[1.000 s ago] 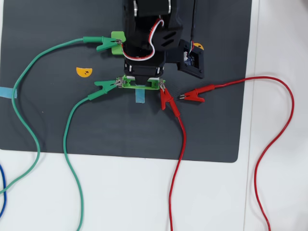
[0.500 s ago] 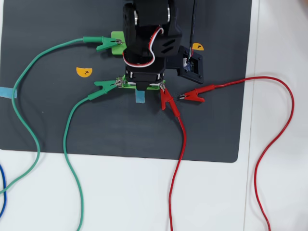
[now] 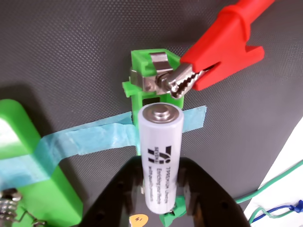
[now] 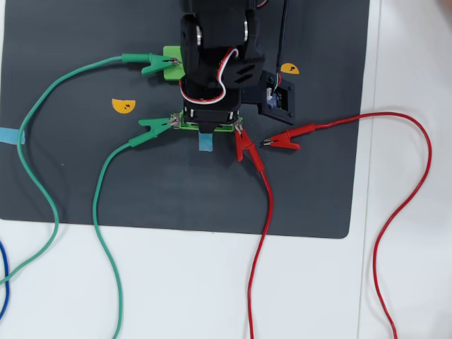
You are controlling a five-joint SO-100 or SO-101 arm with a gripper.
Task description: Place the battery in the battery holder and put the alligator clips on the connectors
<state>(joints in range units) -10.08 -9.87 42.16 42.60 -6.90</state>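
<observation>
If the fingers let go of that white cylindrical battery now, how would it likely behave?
The white cylindrical battery looks smooth and glossy, so it may slip between the black fingers. Being round, it would probably roll on the dark mat unless the narrow green plastic battery holder beneath catches it.

White battery (image 3: 161, 161) with black print, silver tip up, lying lengthwise over narrow green battery holder (image 3: 150, 71); red alligator clip (image 3: 213, 56) biting holder's metal connector (image 3: 158, 75).
</observation>
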